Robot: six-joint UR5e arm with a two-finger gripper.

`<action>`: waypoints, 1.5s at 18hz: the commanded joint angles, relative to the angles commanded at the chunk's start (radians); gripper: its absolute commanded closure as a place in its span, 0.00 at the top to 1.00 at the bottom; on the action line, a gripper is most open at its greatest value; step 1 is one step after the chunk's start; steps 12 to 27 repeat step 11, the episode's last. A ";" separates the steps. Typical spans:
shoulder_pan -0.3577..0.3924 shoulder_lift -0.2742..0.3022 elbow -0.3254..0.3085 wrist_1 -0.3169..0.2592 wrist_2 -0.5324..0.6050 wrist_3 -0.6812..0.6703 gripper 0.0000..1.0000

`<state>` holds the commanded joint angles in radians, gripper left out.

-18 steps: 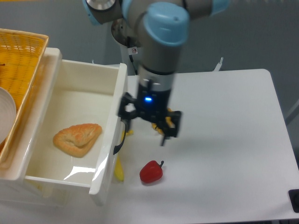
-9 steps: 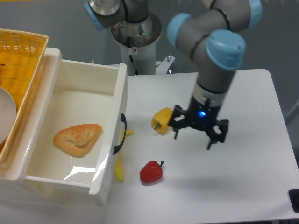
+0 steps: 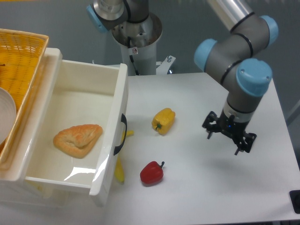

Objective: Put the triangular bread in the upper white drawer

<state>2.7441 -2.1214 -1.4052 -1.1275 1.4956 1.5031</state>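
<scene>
Nearest, the triangular bread (image 3: pixel 78 139) is seen lying inside the upper white drawer (image 3: pixel 109 157), so placement is judged done. Farther right, the gripper (image 3: pixel 228 138) is held above the table (image 3: pixel 262 187) with fingers spread, empty. Only retreat seems required.

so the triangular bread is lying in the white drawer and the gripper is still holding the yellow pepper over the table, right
Not quite. The triangular bread does lie in the upper white drawer, but the gripper holds nothing: its fingers are open and empty over the table. The yellow pepper sits on the table by itself, apart from the gripper and on the drawer side of it. The camera view shows this.
</scene>
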 joint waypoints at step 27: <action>0.043 -0.074 0.014 0.031 0.009 0.146 1.00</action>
